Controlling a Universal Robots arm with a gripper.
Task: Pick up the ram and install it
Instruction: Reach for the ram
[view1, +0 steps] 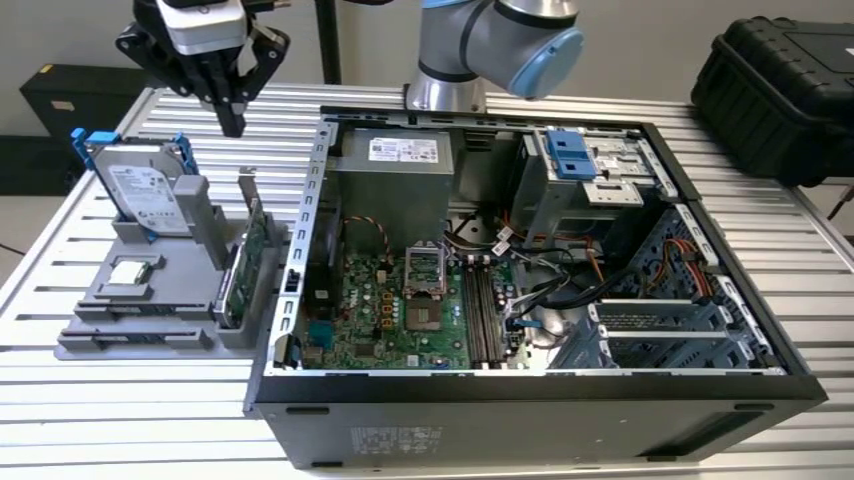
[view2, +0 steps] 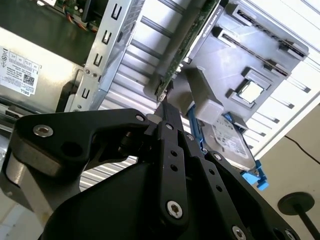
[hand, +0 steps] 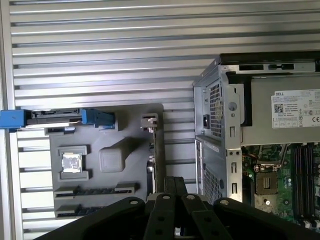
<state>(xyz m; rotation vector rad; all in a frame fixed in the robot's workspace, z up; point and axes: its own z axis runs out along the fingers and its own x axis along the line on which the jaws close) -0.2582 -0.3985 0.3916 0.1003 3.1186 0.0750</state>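
Observation:
My gripper (view1: 234, 124) hangs high over the far part of the table on the exterior view's left, above and behind the grey parts holder (view1: 134, 300). Its fingers point down and are pressed together with nothing between them; they also appear in the first wrist view (hand: 175, 186) and the second wrist view (view2: 165, 107). A thin dark strip (hand: 95, 190) stands edge-up in a narrow slot of the holder; I cannot tell whether it is the ram. The motherboard's long memory slots (view1: 478, 310) lie inside the open computer case (view1: 318, 200).
The holder also carries a hard drive in a blue frame (view1: 140, 190), a square silver processor chip (view1: 130, 272) and a green expansion card with a metal bracket (view1: 247, 268). The arm's base (view1: 447, 90) stands behind the case. A black hard case (view1: 787, 80) sits at the far right.

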